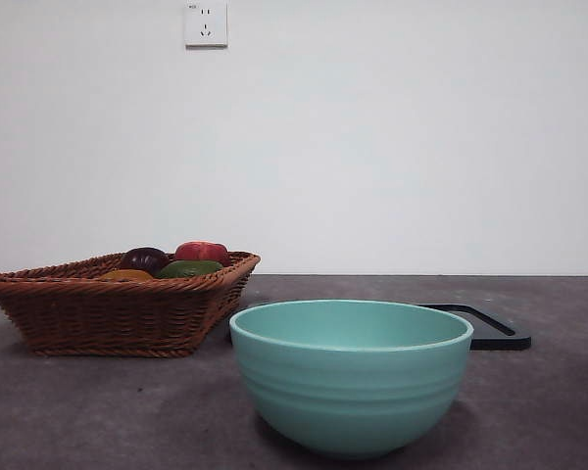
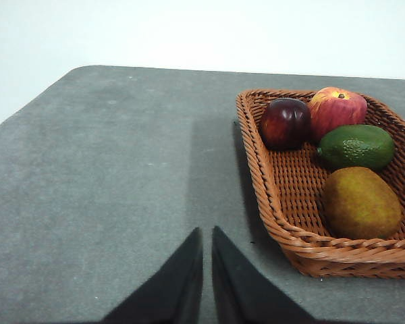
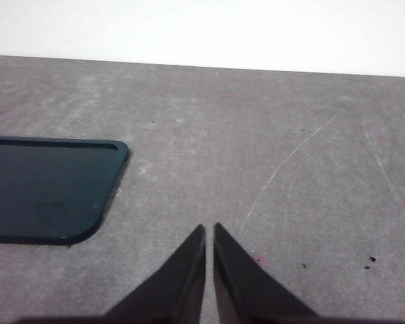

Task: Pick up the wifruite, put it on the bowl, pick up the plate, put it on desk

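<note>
The wifruite [image 2: 361, 202], a dull orange-brown fruit, lies in a woven basket [image 2: 283, 233] beside a green fruit [image 2: 356, 146], a red fruit [image 2: 337, 108] and a dark purple fruit [image 2: 285, 123]. In the front view only its top [image 1: 127, 275] shows over the basket rim [image 1: 118, 286]. The mint-teal bowl [image 1: 351, 377] stands empty near the front of the desk [image 1: 549, 411]. A flat black plate [image 1: 490, 331] lies behind it, and its rounded corner [image 3: 47, 189] shows in the right wrist view. My left gripper [image 2: 207, 231] is shut above bare desk beside the basket. Beside the plate, my right gripper [image 3: 209, 227] is also shut and holds nothing.
A white wall with a socket [image 1: 206, 24] stands behind the desk. The desk's far corner [image 2: 88, 67] is rounded. Neither arm shows in the front view.
</note>
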